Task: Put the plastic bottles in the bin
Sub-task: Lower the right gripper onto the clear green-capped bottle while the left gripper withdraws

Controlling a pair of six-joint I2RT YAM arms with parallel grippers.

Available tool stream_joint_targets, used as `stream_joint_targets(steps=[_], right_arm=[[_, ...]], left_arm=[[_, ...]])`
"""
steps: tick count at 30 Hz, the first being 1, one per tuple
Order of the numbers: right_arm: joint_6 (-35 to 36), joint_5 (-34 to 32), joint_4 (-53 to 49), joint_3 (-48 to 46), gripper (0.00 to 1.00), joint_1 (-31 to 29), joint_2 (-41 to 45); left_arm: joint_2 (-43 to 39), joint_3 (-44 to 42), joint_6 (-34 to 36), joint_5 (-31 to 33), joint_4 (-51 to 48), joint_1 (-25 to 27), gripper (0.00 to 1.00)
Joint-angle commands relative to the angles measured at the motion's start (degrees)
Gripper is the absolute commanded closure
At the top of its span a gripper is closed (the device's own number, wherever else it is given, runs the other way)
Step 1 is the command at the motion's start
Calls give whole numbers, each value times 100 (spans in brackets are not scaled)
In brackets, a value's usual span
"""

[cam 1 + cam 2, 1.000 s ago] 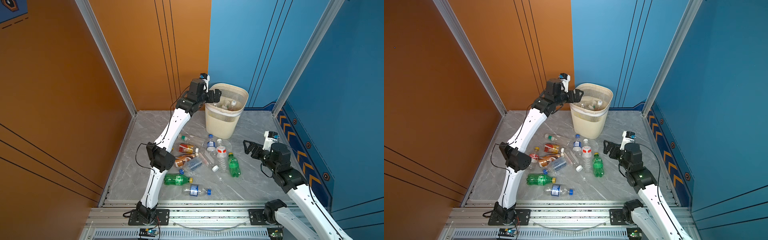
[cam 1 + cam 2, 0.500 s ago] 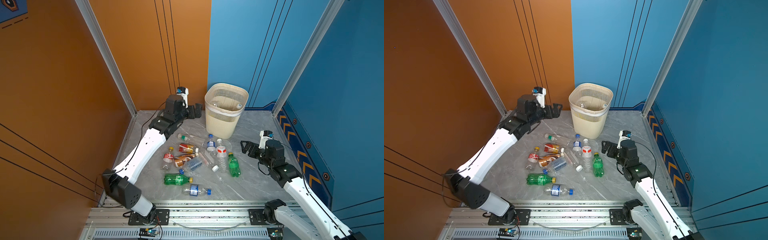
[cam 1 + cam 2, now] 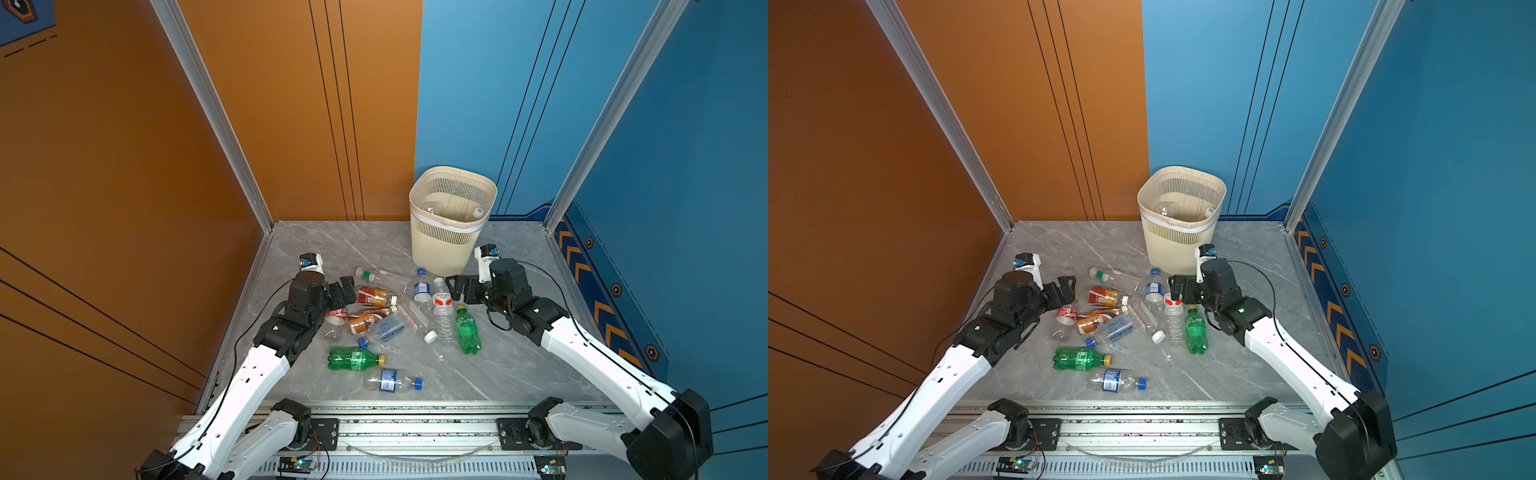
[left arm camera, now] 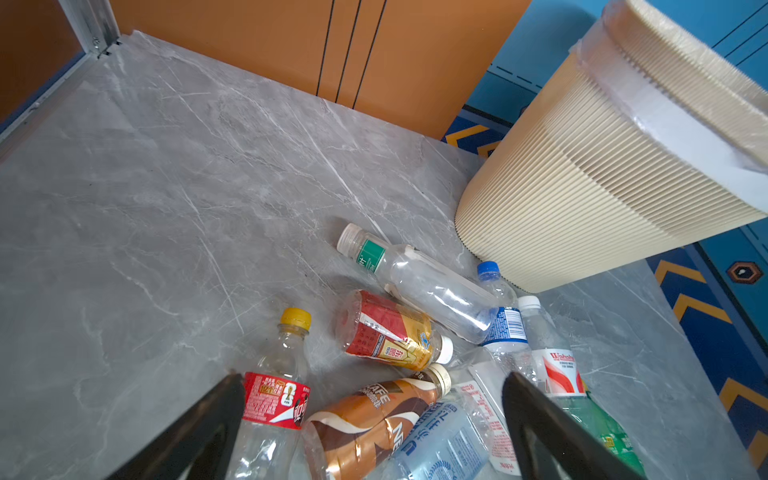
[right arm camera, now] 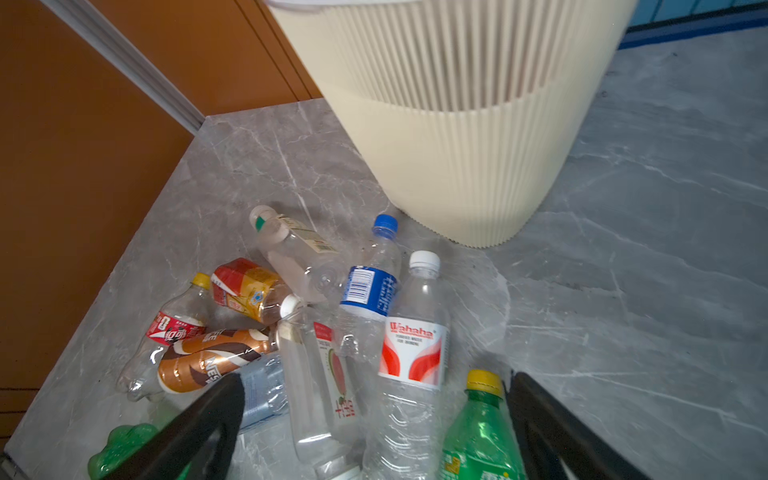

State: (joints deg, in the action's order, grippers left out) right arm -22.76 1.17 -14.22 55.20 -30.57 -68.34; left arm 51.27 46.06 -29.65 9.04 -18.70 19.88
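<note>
Two plastic bottles (image 3: 432, 207) at least sit in the bin (image 3: 446, 245); roughly eleven lie on the floor (image 3: 519, 365). Left gripper (image 3: 347, 286) and right gripper (image 3: 455, 286): jaws wide apart, empty.

Scattered plastic bottles (image 3: 386, 328) flat beside the upright cream bin (image 3: 444, 249), some more inside

The clear white-capped bottle (image 5: 413, 353) is showing "Wahaha" in red letters; the brown bottle (image 5: 195, 361) is showing "NES".
</note>
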Motion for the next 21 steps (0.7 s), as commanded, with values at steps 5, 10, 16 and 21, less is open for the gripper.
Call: stream_joint_targets(steps=[5, 10, 16, 21], right_arm=[[1281, 118, -1113, 1723, 0, -731, -1555], [1635, 122, -1558, 2689, 7, -1104, -2723], [1985, 100, -1782, 3462, 16, -1110, -3698], [2193, -25, -1967, 3990, 15, -1109, -4305]], left_arm=[[-601, -635, -252, 176, -492, -267, 2], [-878, -914, -431, 37, -505, -491, 2], [-1062, -915, -366, -26, -739, -691, 2], [-1145, -968, -382, -115, -771, -814, 2]])
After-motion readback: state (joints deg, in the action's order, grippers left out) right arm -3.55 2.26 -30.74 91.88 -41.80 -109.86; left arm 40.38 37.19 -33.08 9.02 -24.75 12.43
